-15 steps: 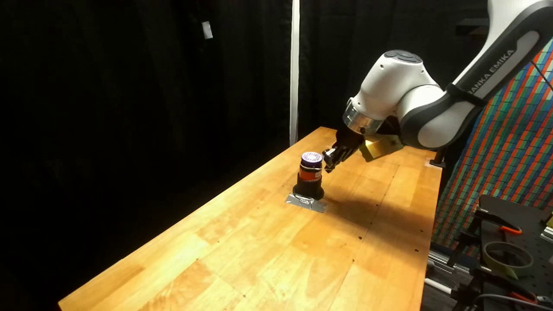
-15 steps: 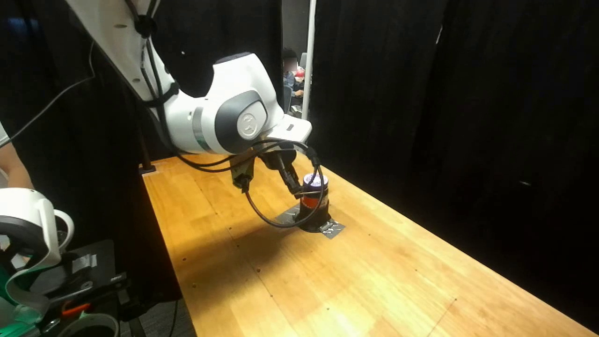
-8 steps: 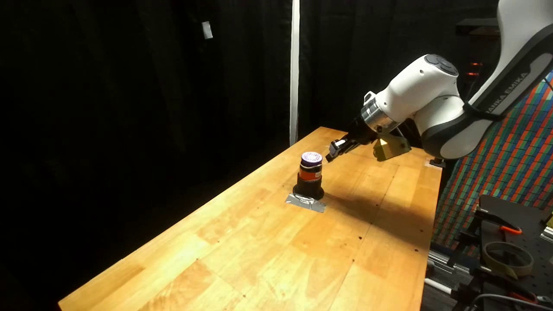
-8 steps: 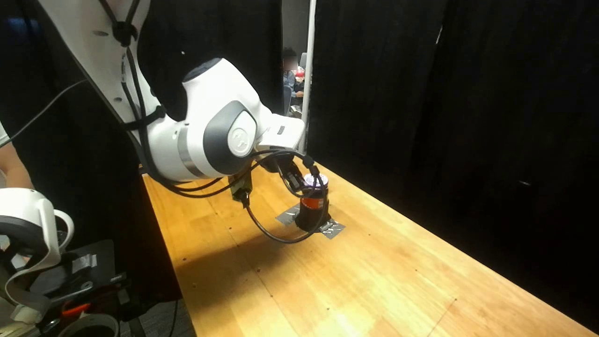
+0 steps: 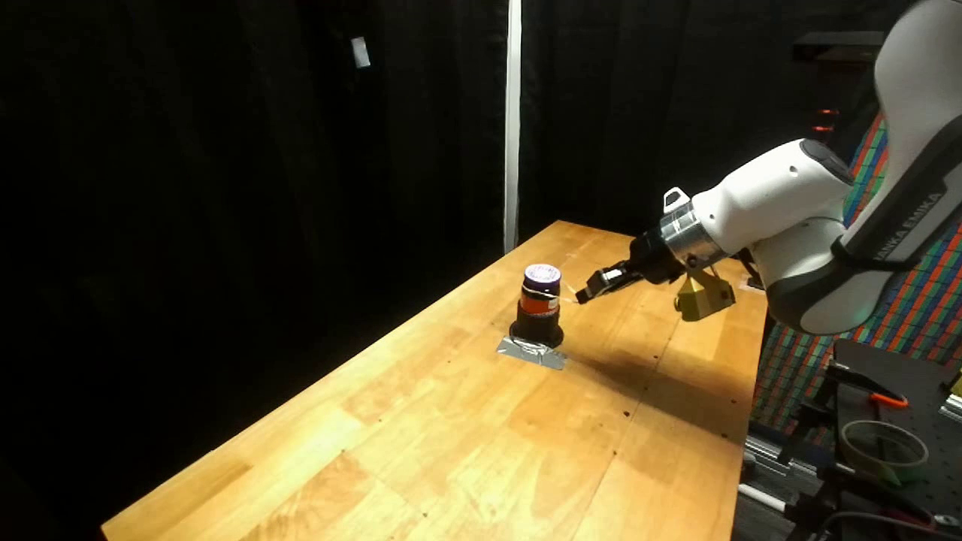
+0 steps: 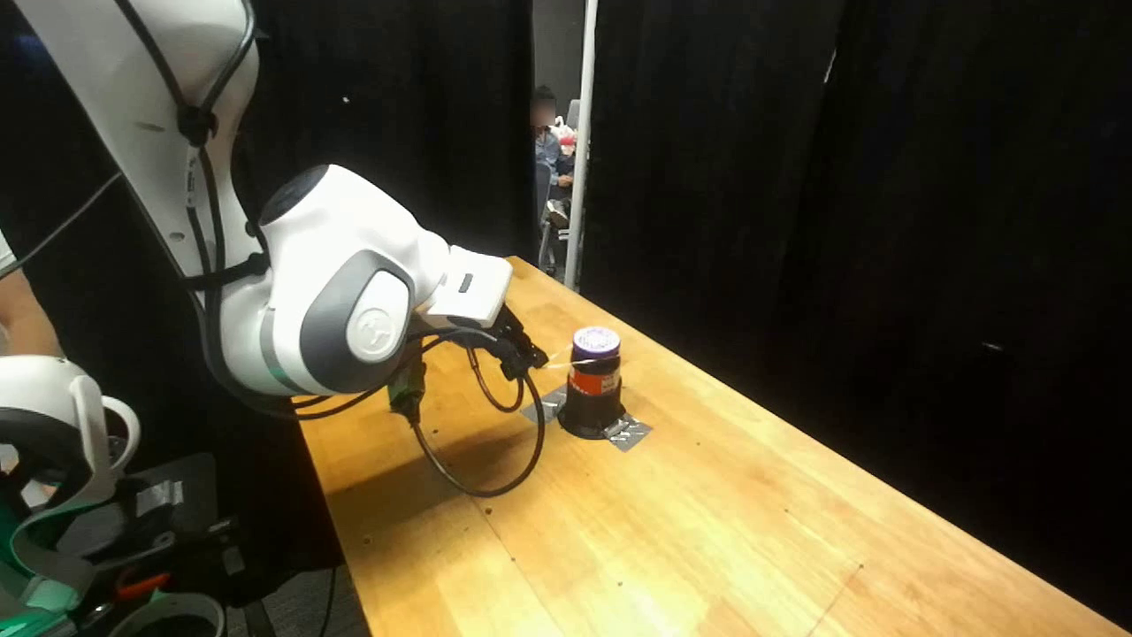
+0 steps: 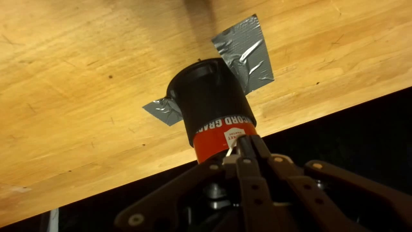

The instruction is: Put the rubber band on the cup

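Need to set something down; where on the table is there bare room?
In both exterior views, the wooden table shows bare wood from the grey tape to the picture's bottom. Crowded: between the cup and gripper, where the rubber band stretches, and where a black cable loops.

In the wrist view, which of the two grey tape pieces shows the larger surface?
The upper-right tape piece; the lower-left tape piece, across the cup, shows much less surface.
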Controlling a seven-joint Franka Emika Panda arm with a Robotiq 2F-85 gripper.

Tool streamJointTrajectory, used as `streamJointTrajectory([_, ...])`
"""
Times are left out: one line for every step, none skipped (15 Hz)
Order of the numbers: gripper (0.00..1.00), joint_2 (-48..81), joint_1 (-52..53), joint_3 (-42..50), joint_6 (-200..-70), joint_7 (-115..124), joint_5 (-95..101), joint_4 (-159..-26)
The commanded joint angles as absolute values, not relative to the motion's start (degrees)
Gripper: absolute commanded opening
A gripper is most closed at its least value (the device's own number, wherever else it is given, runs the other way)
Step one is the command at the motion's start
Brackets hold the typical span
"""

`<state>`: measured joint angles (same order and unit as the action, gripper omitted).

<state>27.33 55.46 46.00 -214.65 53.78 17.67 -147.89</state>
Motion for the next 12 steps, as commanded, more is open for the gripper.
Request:
streamJointTrajectory([0.07,29.0,57.9,46.4,-222.6,53.3,13.4,-151.2])
streamJointTrajectory([0.07,29.7,58.5,46.6,-224.8,53.1,12.0,-151.5])
streamJointTrajectory([0.07,30.3,58.7,46.4,-226.6,53.0,10.8,-151.8])
streamJointTrajectory([0.07,31.0,59.3,46.4,-228.9,52.9,9.1,-152.2])
streamJointTrajectory([0.08,31.7,59.9,46.3,-231.1,52.6,7.6,-152.6])
streamJointTrajectory([0.08,27.3,50.8,35.0,-231.9,42.2,0.0,-153.4])
streamJointTrajectory([0.34,26.9,49.0,32.1,-232.7,40.3,-2.2,-153.5])
streamJointTrajectory([0.34,25.8,45.7,27.5,-231.3,38.3,-3.6,-153.7])
streamJointTrajectory([0.38,24.3,41.7,22.8,-228.0,37.4,-3.1,-154.2])
streamJointTrajectory([0.2,25.9,37.7,18.3,-229.6,33.8,-6.5,-152.2])
streamJointTrajectory([0.27,25.7,34.7,14.7,-229.2,32.9,-6.6,-152.5])
streamJointTrajectory([0.37,25.4,33.0,13.0,-228.8,32.4,-6.5,-152.6])
